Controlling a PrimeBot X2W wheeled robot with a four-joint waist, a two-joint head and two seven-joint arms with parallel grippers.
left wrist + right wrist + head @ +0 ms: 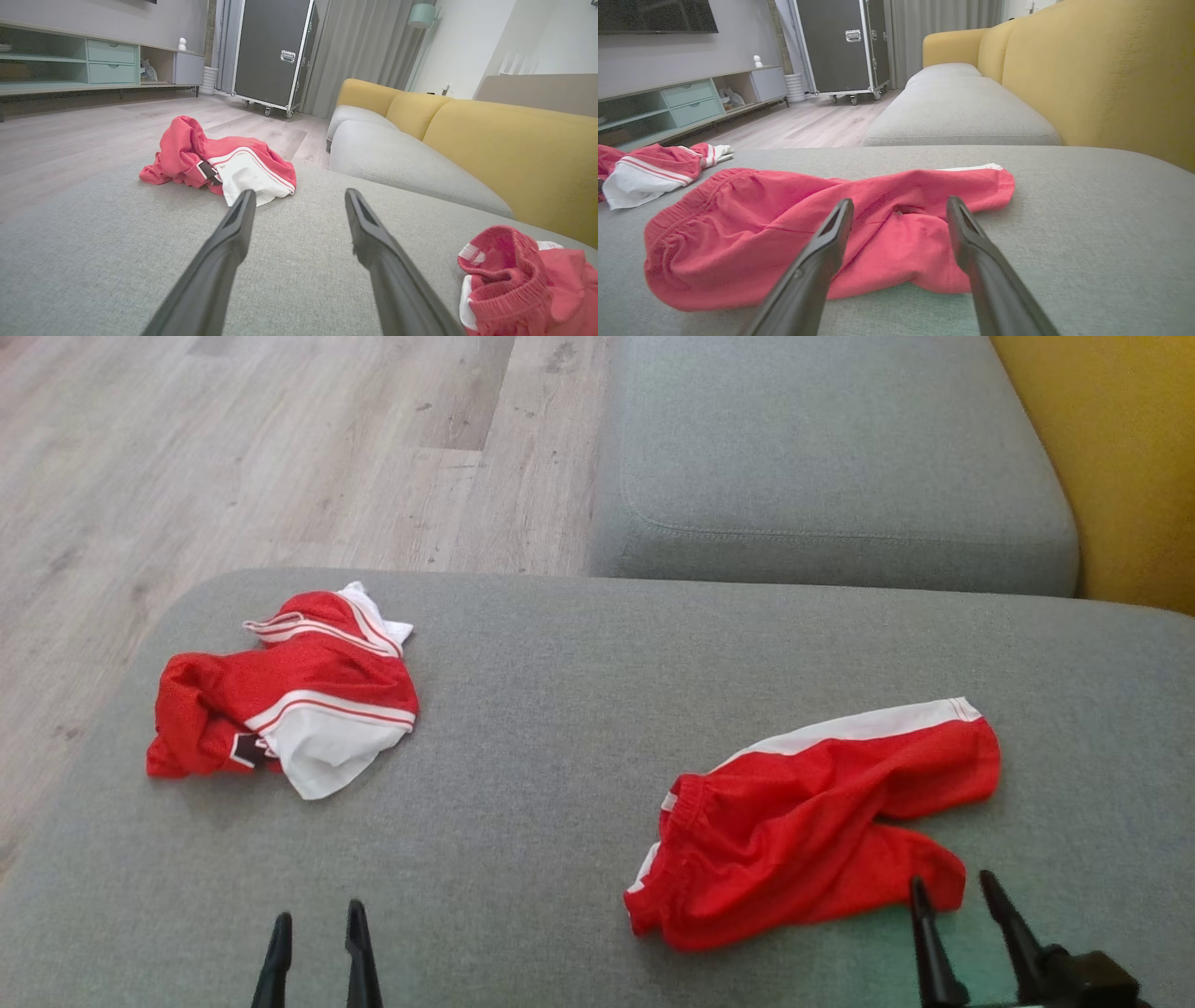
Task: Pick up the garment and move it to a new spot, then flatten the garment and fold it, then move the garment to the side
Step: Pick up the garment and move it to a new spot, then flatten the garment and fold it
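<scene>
Just ahead of your right pincer (952,879), the red shorts (803,840) are lying loosely spread on the grey sofa cushion (560,728). Their waistband is pointing off to that pincer's left, and one white-striped leg is reaching away beyond its tips. You are holding that pincer wide open and empty, its fingers framing the near leg hem; whether the tips are brushing the cloth is not showing clearly. Judging by that, you are lining up a pinch on the hem, since an edge grip is what lets you lift and spread the garment.

Well ahead of your left pincer (318,911) and a little to its left, a crumpled red-and-white garment (308,700) is sitting in a heap near the cushion's edge, apart from the shorts. That pincer is likewise gaping wide with nothing in it, hovering low over bare cushion, probably placed to take the waistband side. Which piece you are meaning to fold is not settled; the shorts are looking likelier.
</scene>
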